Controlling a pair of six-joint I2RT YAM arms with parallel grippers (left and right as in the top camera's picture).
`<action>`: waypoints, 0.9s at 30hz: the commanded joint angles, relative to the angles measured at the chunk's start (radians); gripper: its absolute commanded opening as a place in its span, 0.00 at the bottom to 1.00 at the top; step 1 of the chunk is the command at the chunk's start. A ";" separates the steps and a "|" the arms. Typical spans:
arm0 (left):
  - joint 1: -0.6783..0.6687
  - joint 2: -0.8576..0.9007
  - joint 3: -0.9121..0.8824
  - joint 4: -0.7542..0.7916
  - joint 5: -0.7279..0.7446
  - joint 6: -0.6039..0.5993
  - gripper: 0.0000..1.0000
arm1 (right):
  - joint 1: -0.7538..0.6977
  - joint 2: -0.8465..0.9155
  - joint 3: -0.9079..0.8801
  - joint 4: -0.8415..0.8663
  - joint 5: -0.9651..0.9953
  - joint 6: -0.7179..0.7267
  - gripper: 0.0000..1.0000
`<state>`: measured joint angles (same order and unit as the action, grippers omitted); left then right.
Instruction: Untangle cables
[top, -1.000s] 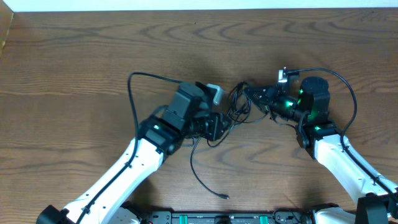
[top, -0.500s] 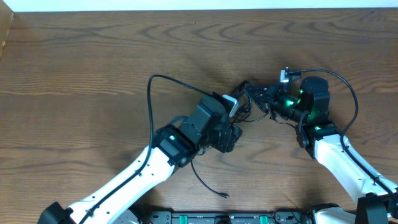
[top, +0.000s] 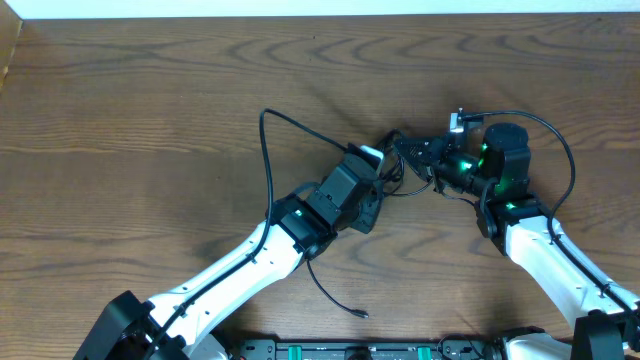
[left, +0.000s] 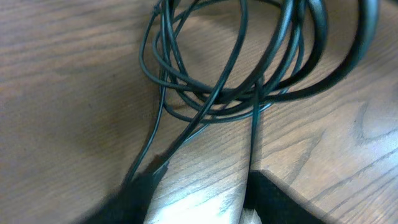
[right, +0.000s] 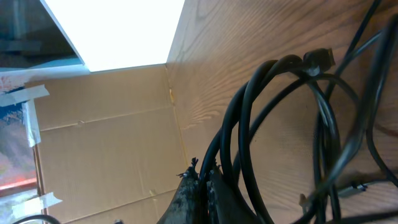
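Note:
The cables (top: 389, 172) are a small tangle of thin black cords on the wooden table, between my two grippers. One loose tail runs down to a plug end (top: 360, 315) near the front. My left gripper (top: 376, 200) is open just below-left of the tangle. In the left wrist view its fingers (left: 205, 199) are spread on the wood, with the cable loops (left: 224, 81) just ahead and one strand running beside the left fingertip. My right gripper (top: 405, 150) is at the tangle's upper right. In the right wrist view it (right: 204, 180) is shut on black cable strands (right: 280, 124). No whitish strand shows.
Each arm's own thicker black wire arcs beside it, the left one (top: 266, 140) and the right one (top: 562, 150). A cardboard wall (right: 106, 137) stands at the table's left edge, also seen in the overhead view (top: 8, 50). A white strip (top: 300, 8) borders the back.
My left arm has swung to the right, bringing its gripper from left of the tangle up against it. The right arm and its held strands have stayed put.

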<state>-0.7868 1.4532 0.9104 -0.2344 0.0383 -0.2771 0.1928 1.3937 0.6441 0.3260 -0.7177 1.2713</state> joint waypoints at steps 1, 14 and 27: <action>-0.002 0.000 -0.010 0.009 -0.024 0.009 0.29 | -0.004 -0.006 0.011 -0.002 -0.010 -0.022 0.02; 0.027 -0.229 -0.010 -0.044 -0.068 -0.012 0.08 | -0.005 -0.006 0.011 -0.166 0.093 -0.193 0.01; 0.244 -0.694 -0.010 -0.282 -0.399 -0.172 0.08 | -0.005 -0.006 0.011 -0.397 0.309 -0.309 0.01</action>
<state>-0.5785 0.7925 0.9066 -0.4850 -0.2657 -0.3676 0.1917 1.3937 0.6460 -0.0708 -0.4557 1.0058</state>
